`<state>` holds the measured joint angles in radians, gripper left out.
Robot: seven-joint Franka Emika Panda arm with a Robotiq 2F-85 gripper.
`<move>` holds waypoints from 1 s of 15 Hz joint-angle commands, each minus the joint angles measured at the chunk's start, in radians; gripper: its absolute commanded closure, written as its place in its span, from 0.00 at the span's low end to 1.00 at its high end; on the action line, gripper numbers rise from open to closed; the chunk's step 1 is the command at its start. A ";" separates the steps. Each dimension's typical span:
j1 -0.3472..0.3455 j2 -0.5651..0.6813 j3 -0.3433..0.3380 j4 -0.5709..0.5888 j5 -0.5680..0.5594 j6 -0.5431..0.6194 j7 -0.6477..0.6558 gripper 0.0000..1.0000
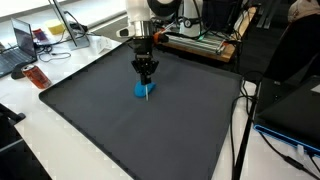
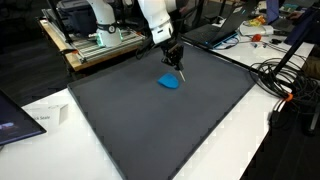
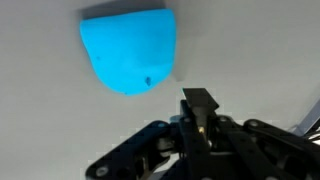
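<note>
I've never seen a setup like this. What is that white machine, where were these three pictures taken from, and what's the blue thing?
The white machine is a robot arm that ends in a two-fingered gripper. Two of the pictures come from cameras standing away from the robot. The third comes from a camera on the arm's wrist, looking down past the gripper. Under the arm lies a dark grey mat, and on it sits a small blue object, rounded on one side; I cannot tell what it is. The gripper hangs just above it with its jaws shut, and it seems to pinch a thin stick that points down towards the mat.
</note>
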<state>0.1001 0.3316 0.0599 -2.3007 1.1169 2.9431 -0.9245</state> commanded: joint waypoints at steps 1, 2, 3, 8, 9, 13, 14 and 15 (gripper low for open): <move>0.039 -0.029 -0.020 -0.035 -0.059 0.039 0.047 0.97; 0.052 -0.038 -0.029 -0.046 -0.087 0.043 0.061 0.97; 0.070 -0.042 -0.043 -0.056 -0.121 0.055 0.086 0.97; 0.170 -0.073 -0.134 -0.104 -0.298 0.071 0.234 0.97; 0.195 -0.078 -0.161 -0.111 -0.338 0.069 0.272 0.97; 0.289 -0.094 -0.267 -0.132 -0.552 0.062 0.484 0.97; 0.324 -0.097 -0.306 -0.133 -0.594 0.057 0.524 0.97; 0.363 -0.096 -0.348 -0.131 -0.638 0.055 0.570 0.97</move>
<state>0.3605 0.2781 -0.1793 -2.3958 0.5973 3.0095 -0.4817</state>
